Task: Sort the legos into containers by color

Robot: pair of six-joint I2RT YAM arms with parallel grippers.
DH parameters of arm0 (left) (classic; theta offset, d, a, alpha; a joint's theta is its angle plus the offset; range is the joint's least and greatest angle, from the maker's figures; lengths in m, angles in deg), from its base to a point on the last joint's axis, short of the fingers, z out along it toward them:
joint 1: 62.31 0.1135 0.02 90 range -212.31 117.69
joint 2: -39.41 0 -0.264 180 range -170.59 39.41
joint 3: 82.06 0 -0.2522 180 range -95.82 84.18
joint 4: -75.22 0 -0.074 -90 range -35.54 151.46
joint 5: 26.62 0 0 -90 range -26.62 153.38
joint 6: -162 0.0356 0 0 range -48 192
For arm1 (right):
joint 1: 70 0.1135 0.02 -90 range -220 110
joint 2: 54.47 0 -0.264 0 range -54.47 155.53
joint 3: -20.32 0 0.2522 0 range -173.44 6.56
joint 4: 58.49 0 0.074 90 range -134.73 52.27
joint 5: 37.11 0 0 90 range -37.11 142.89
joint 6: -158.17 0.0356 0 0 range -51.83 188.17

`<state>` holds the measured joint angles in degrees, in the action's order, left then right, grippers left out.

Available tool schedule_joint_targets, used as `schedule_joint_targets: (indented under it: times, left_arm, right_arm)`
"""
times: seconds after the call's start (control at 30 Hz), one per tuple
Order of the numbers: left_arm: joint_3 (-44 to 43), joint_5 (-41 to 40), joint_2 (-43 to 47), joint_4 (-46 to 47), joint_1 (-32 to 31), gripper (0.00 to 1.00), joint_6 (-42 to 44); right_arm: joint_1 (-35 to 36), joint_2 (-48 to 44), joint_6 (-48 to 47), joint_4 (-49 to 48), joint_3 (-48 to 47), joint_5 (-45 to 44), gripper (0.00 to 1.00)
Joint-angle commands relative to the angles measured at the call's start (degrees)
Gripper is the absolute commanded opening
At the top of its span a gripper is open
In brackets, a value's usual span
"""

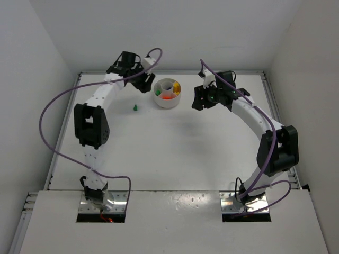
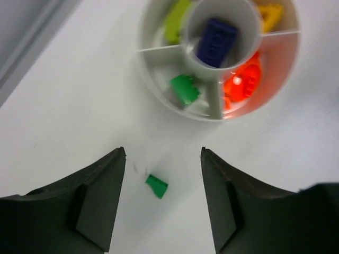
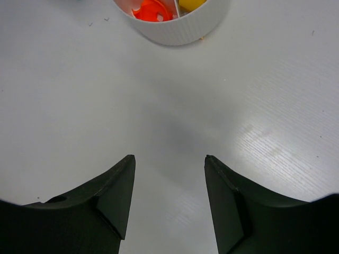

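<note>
Green lego [image 2: 157,186] | loose on table [image 2: 63,132], near dish [image 2: 207,118] | left gripper [image 2: 163,154] hangs over it, jaws wide, empty | right gripper [image 3: 169,159] spread, empty | centre your fingers [image 2: 100,196] astride the lego before closing; aim for green wedge [image 2: 163,69].

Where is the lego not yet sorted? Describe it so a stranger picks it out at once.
Find the round white dish at the far middle of the table. To its left, near the left claw, lies one tiny green lego. It is the only brick outside the dish; the other green lego sits inside it.
</note>
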<state>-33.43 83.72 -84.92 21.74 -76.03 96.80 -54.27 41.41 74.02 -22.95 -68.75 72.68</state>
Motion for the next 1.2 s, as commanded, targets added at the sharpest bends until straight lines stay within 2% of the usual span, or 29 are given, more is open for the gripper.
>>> schedule_joint_targets:
  times: [0.0, 0.1, 0.2, 0.3, 0.4, 0.7, 1.17]
  left_arm:
    - [12.6, -2.5, 11.4, 11.4, 6.1, 0.63, -9.5]
    - [25.3, -6.7, 16.9, 17.0, 8.9, 0.62, -13.7]
    - [33.9, -9.8, 19.5, 20.1, 10.2, 0.62, -18.0]
    - [37.3, -12.6, 19.0, 20.9, 10.2, 0.61, -23.3]
    - [39.7, -11.7, 17.8, 22.9, 10.2, 0.61, -27.7]
    - [39.3, -16.0, 13.4, 26.6, 6.9, 0.61, -36.2]
    - [35.0, -19.3, 5.8, 27.2, 5.8, 0.61, -38.2]
  right_arm:
    - [-0.3, -3.1, -0.5, -2.4, 0.9, 1.0, 0.56]
    - [-0.3, -3.6, -0.5, -2.4, 1.0, 1.0, 0.56]
    - [-0.3, -3.6, -0.5, -2.9, 1.0, 1.5, 0.56]
    - [-0.3, -3.6, -0.5, -2.9, 1.0, 1.5, 0.56]
    - [-0.3, -3.6, -0.5, -2.9, 1.0, 1.5, 0.56]
    - [-0.3, -3.1, -0.5, -2.9, 1.0, 1.5, 0.56]
    - [-0.3, -2.0, -0.5, -2.9, 1.5, 1.0, 0.57]
